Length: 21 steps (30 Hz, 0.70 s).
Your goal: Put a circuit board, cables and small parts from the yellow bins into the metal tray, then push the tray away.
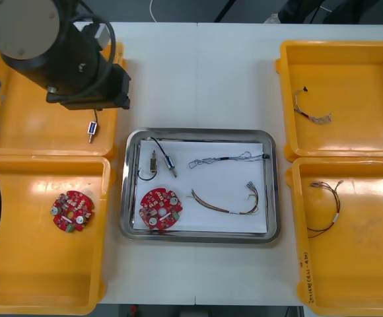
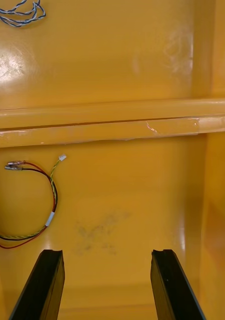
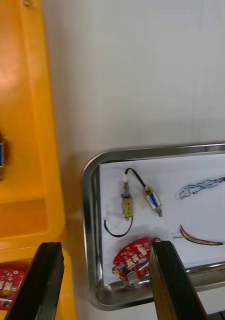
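The metal tray [image 1: 276,185], white inside, holds a round red circuit board [image 1: 158,209], two small metal parts on black cables [image 1: 160,160], a twisted blue and white cable [image 1: 228,158] and a red and yellow cable [image 1: 228,202]. My left arm [image 1: 79,59] hangs over the far left yellow bin [image 1: 20,119]. Its gripper [image 3: 106,282] is open above the tray's [image 3: 92,200] left rim, with the board [image 3: 135,257] and small metal parts [image 3: 127,205] just beyond its fingers. My right gripper [image 2: 108,285] is open and empty over the near right bin [image 2: 142,200], beside a red and yellow cable [image 2: 47,210].
A small metal part [image 1: 94,130] lies in the far left bin. The near left bin [image 1: 20,277] holds another red board [image 1: 72,211]. The far right bin [image 1: 370,72] holds a blue and white cable [image 1: 312,109]; the near right bin [image 1: 370,264] holds a red and yellow cable [image 1: 327,205].
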Tool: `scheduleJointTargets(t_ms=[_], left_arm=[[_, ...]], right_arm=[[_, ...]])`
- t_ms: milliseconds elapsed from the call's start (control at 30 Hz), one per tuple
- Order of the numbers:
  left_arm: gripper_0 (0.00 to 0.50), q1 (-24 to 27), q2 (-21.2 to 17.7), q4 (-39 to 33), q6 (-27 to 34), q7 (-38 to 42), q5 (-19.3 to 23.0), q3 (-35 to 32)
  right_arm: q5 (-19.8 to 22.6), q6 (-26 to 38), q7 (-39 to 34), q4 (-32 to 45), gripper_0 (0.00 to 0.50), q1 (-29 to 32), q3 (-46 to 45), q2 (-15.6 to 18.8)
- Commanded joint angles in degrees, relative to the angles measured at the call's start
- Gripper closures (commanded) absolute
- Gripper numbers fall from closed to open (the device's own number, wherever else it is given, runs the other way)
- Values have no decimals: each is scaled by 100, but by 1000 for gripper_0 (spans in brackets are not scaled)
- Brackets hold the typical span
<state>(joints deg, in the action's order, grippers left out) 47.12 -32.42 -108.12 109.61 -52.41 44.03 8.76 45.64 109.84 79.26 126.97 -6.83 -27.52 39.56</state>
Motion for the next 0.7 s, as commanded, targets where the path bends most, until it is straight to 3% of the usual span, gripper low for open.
scheduleJointTargets(t_ms=[33,700], left_arm=[[0,-247,-476,-279,39,-208,194,-507],[0,-1706,-1504,-903,39,-621,853,-1614]], right_arm=[[42,16,-183,179,0,94,-131,34],[349,16,-244,179,0,-214,458,131]])
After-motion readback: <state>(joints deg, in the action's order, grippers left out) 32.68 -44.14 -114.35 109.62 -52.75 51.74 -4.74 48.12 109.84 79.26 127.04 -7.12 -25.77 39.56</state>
